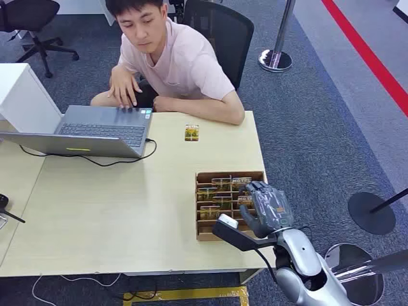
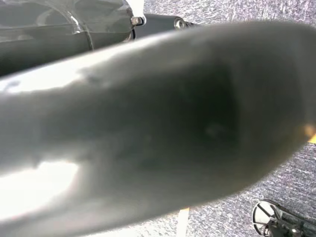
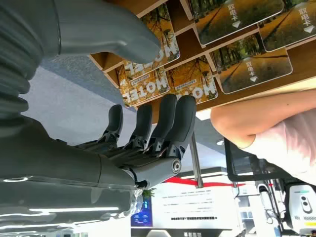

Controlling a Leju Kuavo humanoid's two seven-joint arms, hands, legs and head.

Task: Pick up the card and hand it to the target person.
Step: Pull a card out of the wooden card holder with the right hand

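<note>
A wooden card box [image 1: 204, 234] stands at the table's right end, with several yellow-orange cards [image 1: 224, 183] in its slots. My right hand [image 1: 269, 205] hovers over the box's right side. In the right wrist view its dark fingers [image 3: 164, 123] and grey thumb [image 3: 111, 29] are spread apart near the cards [image 3: 193, 81], holding nothing. One more card [image 1: 191, 132] lies flat on the table in front of the seated person [image 1: 185, 60], whose forearm [image 3: 260, 116] rests on the far edge. In the left wrist view a blurred grey shape [image 2: 156, 128] blocks the picture, so my left hand's state is unclear.
An open laptop [image 1: 96, 131] with a black cable [image 1: 120, 160] sits at the table's [image 1: 120, 210] far left, next to a white box [image 1: 24, 95]. A stanchion base [image 1: 275, 60] and another round base [image 1: 371, 213] stand on the carpet to the right.
</note>
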